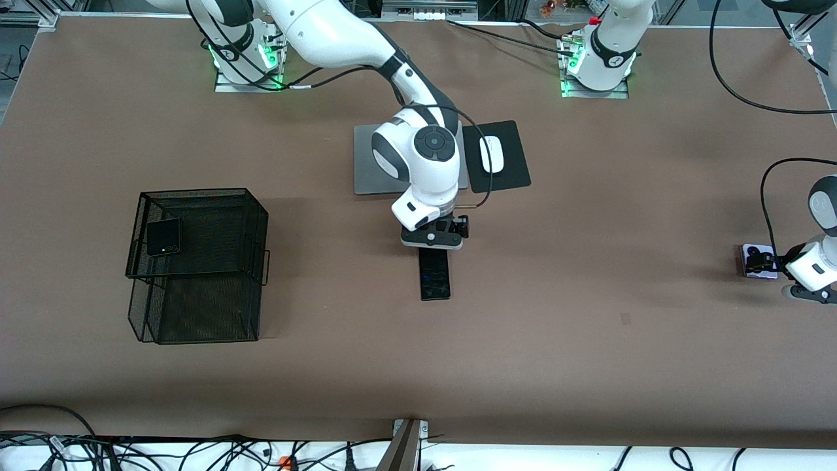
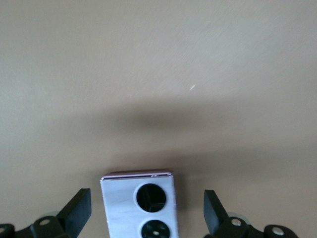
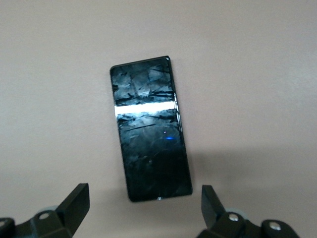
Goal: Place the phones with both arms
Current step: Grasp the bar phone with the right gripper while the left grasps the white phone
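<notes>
A long slim black slab phone (image 1: pixel 435 275) (image 3: pixel 148 131) lies flat mid-table, nearer to the front camera than the laptop. My right gripper (image 1: pixel 435 241) (image 3: pixel 143 201) hovers open over that phone's laptop-side end, with the fingers (image 3: pixel 77 202) wider than the phone and apart from it. A lavender-white phone (image 1: pixel 757 263) (image 2: pixel 138 208) with two black circles lies at the left arm's end of the table. My left gripper (image 1: pixel 762 263) (image 2: pixel 147 204) is open astride it, with a gap at each finger (image 2: pixel 79 208). The black flip phone (image 1: pixel 163 236) rests on the mesh basket's upper tier.
A black wire-mesh basket (image 1: pixel 196 307) stands toward the right arm's end. A grey laptop (image 1: pixel 366 167) lies beside a black mouse pad (image 1: pixel 513 163) carrying a white mouse (image 1: pixel 492 154). Cables trail along the table's front edge.
</notes>
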You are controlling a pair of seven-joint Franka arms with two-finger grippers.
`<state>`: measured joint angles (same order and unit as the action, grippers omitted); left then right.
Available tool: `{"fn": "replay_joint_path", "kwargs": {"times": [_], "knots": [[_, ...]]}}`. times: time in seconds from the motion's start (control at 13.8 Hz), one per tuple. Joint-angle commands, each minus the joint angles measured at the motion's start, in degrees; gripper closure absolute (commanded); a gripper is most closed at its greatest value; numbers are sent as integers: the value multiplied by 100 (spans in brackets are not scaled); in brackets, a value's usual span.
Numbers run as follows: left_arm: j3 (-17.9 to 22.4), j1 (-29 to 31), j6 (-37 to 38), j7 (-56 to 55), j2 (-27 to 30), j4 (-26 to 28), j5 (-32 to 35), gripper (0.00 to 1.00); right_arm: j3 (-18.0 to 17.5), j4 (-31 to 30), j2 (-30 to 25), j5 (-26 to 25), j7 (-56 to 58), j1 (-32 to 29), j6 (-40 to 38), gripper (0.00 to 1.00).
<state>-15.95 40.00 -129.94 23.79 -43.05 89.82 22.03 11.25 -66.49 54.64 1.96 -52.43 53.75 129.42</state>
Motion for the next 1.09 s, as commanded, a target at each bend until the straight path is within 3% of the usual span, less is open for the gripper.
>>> {"fn": "replay_joint_path", "kwargs": {"times": [0.0,0.94,1.02], "knots": [[-154,254,-250,214,-160,26,-49,0,-70,189,319,-117,-92,-84,337,0],[-154,377,-269,135,-256,141,-138,0,-79,197,759,-310,-110,-40,682,0],[-154,412,-269,135,-256,176,-138,0,-79,197,759,-310,-92,-58,682,17]]}}
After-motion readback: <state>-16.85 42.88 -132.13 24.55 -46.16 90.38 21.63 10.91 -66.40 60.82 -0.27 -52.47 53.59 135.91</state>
